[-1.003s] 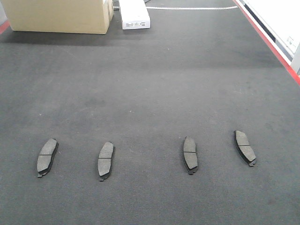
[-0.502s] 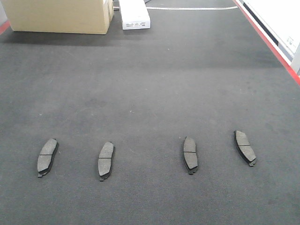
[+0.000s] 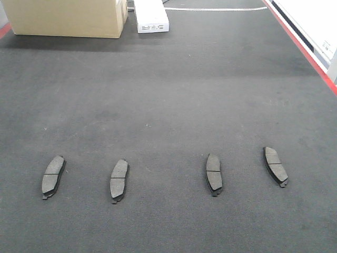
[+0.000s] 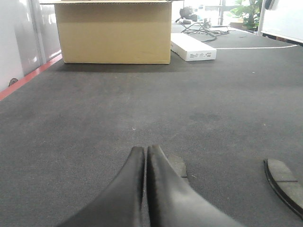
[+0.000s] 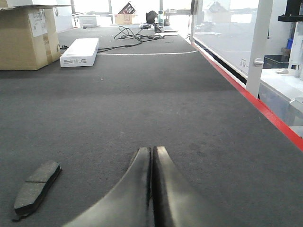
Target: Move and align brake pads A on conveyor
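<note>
Across the near part of the dark belt (image 3: 168, 95), four brake pads lie flat in a loose row, well apart. From the left: the first pad (image 3: 53, 176) tips toward 1 o'clock, the second pad (image 3: 119, 179) likewise, the third pad (image 3: 214, 174) points about 12, the fourth pad (image 3: 275, 165) leans toward 11. At 11 o'clock far off stand a cardboard box (image 3: 66, 17) and a white box (image 3: 151, 16). The left gripper (image 4: 145, 156) has fingers pressed together, empty; a pad seems partly hidden just behind it. The right gripper (image 5: 151, 156) is likewise clenched on nothing.
</note>
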Controlling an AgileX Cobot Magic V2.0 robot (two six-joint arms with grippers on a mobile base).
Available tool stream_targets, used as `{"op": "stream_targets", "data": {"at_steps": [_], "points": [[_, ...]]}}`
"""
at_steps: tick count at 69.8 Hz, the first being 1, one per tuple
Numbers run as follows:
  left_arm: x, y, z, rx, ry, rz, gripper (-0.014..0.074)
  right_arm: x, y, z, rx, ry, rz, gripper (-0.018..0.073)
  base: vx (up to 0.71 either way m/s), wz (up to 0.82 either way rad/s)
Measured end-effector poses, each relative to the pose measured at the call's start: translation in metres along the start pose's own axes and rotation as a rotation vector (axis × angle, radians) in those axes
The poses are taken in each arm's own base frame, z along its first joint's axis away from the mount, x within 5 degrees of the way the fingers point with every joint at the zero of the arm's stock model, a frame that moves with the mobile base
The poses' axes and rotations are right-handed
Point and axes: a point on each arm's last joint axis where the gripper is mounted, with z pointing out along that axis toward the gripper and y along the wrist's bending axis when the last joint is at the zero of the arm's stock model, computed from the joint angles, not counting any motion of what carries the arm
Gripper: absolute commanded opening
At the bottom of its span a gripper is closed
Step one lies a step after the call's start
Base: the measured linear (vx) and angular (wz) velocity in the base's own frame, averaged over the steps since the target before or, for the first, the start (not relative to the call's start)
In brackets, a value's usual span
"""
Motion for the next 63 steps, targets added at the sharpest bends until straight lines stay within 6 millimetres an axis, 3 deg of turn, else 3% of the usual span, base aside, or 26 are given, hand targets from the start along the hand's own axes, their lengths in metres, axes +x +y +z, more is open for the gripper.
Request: {"op": "stream_targets", "data": {"at_steps": [63], "points": [[0.0,0.0,0.0,0.0,0.0,0.0,-0.0006,-0.0002,0.0002,0.0,-0.002,-0.002,0.01,-0.001,0.0,0.0]]}}
